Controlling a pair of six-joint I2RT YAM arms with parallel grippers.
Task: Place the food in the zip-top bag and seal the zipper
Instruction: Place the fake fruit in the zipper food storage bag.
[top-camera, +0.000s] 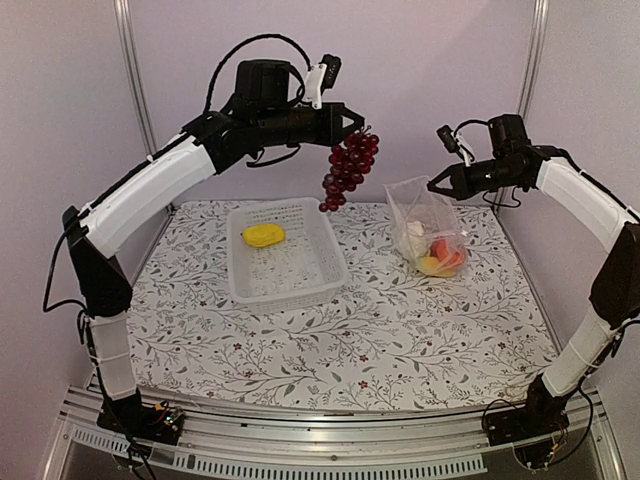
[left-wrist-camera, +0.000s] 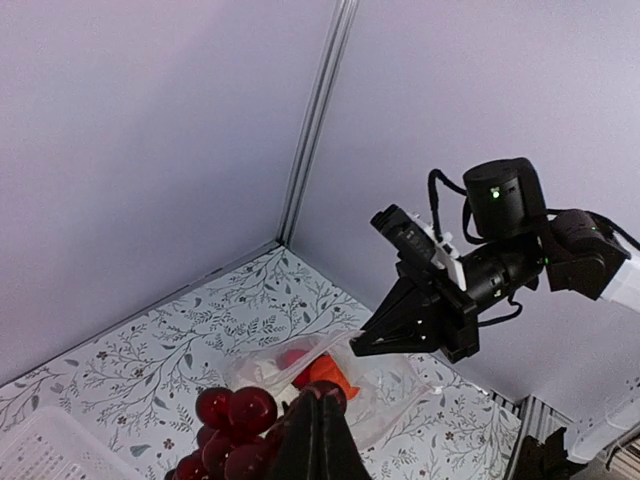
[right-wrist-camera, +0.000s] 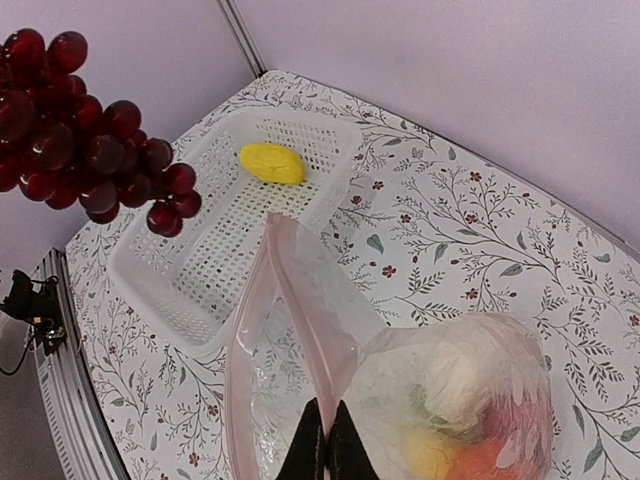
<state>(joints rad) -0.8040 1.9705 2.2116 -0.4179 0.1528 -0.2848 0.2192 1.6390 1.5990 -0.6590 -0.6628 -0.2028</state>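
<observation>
A dark red bunch of grapes (top-camera: 349, 168) hangs in the air between the basket and the bag, with my left gripper (top-camera: 354, 127) shut on its top; in the left wrist view the grapes (left-wrist-camera: 225, 435) sit just left of the shut fingers (left-wrist-camera: 322, 400). The clear zip-top bag (top-camera: 430, 235) stands on the table at the right, its mouth pulled upward. My right gripper (top-camera: 432, 186) is shut on the mouth edge, pinching the pinkish zipper (right-wrist-camera: 300, 290). Inside the bag lie a white cauliflower (right-wrist-camera: 460, 375), an orange piece (right-wrist-camera: 490, 460) and something yellow. A yellow lemon (top-camera: 263, 235) lies in the basket.
A white slotted basket (top-camera: 290, 275) sits at the middle of the floral tablecloth, left of the bag. Grey walls and metal posts close off the back and sides. In the left wrist view the right arm (left-wrist-camera: 500, 250) hovers above the bag.
</observation>
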